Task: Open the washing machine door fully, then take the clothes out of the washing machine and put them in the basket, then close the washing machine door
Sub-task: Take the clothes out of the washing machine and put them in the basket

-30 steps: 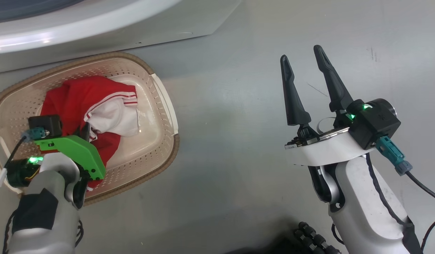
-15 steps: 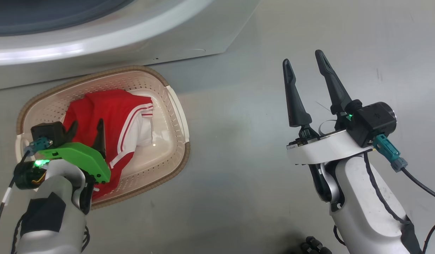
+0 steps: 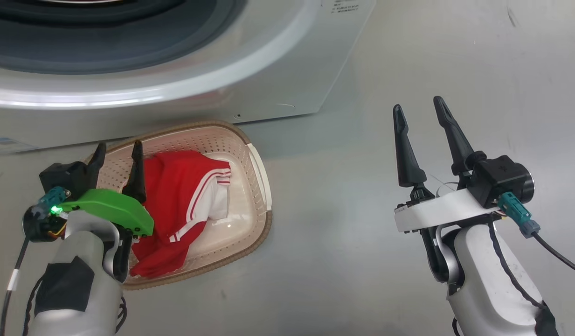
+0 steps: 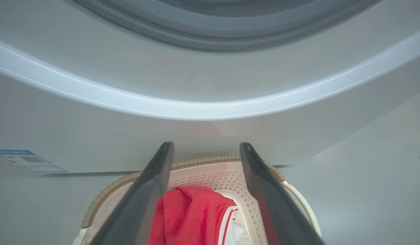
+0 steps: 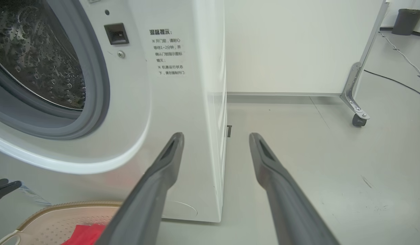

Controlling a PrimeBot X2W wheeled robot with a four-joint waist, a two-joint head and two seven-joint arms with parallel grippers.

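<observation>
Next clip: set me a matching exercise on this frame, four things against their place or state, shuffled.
Things:
1. clothes
2. basket
3. left gripper
4. right gripper

Place or state:
a. open, over bare floor
b. on the floor in front of the washing machine
c. open, over the basket
d. lying in the basket

Pairs: 1-d, 2-b, 3-c, 4-a

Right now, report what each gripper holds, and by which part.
Nothing is held. The left gripper hangs open above the basket, where the clothes lie loose. The right gripper is open over the floor.
</observation>
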